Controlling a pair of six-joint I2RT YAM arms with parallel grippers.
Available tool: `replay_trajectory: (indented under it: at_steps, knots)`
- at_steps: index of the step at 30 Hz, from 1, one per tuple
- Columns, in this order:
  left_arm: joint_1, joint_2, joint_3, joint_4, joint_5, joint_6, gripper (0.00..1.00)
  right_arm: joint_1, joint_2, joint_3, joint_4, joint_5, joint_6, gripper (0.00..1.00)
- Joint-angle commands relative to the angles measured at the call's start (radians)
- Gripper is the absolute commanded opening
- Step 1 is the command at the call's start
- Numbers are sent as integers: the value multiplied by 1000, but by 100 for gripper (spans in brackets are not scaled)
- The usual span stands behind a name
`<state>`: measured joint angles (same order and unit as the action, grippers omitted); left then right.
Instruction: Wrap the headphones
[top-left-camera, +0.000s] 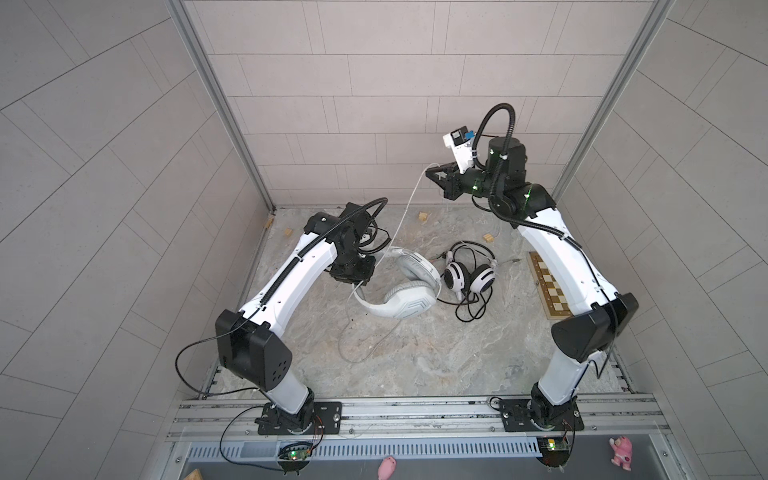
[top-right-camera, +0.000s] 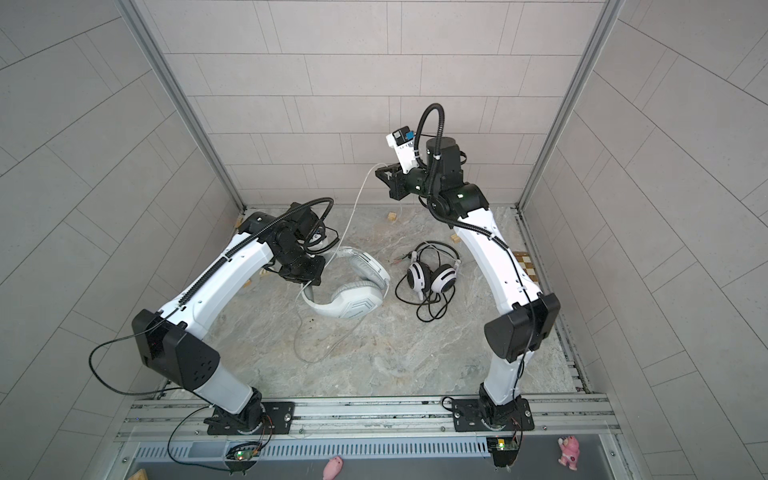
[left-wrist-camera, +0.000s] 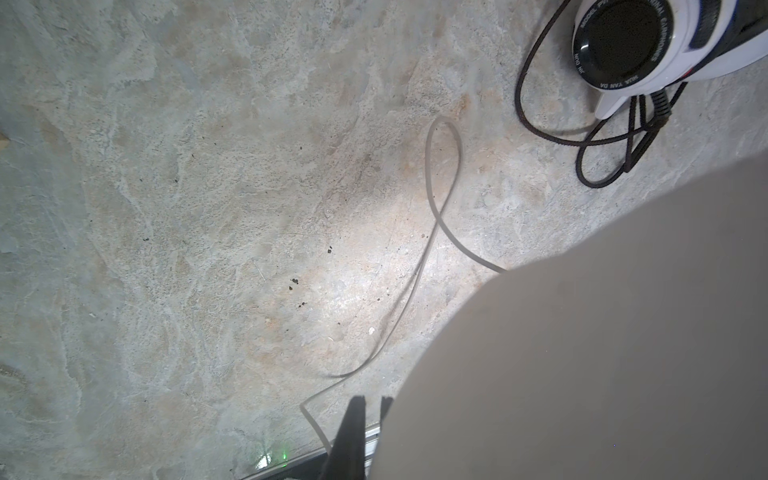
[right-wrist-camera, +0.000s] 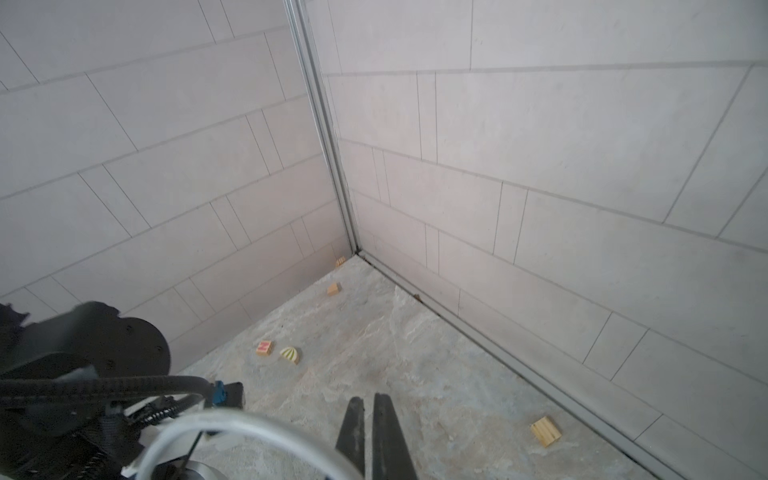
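1. Both headsets are near the table's middle. Neither cable is wound.
2. The white headset (top-left-camera: 409, 301) is held up off the table at the centre, slightly toward the left edge. The black-and-white headset (top-left-camera: 469, 276) lies just beside it toward the right edge, with its black cable (top-left-camera: 469, 309) in a loose heap.
3. The grey cable (top-left-camera: 401, 220) rises taut from the white headset toward the back edge. A slack loop of it lies toward the front edge.
4. The right gripper (top-left-camera: 433, 173) hangs high over the back edge, fingers pinched narrow on the grey cable's end.
5. The left gripper (left-wrist-camera: 372, 409) sits low at the white headset's band, fingers narrow. It pinches the band.
6. Step in hand, as judged: drawing out the grey cable for winding.
7. Next move: lead the taut cable around the white headset while the left gripper steadies it. Take up the slack loop.
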<state>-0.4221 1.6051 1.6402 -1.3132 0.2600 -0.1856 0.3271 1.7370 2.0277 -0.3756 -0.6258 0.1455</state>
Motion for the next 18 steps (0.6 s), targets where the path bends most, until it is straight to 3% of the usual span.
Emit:
replay_trajectory:
  at_steps: [1, 7, 12, 18]
  knots:
    - [-5, -39, -1, 1, 33, -2, 0, -69, 0, -60, 111, 34, 105, 0]
    - [-10, -70, -41, 4, 85, 7, 0, -236, 67, -89, 316, 16, 396, 0]
    - [-41, -131, -68, 5, 127, 31, 0, -308, 248, 87, 218, 34, 468, 0]
    - [-43, -211, -78, -4, 72, 37, 0, -361, 354, 86, 183, 94, 505, 0]
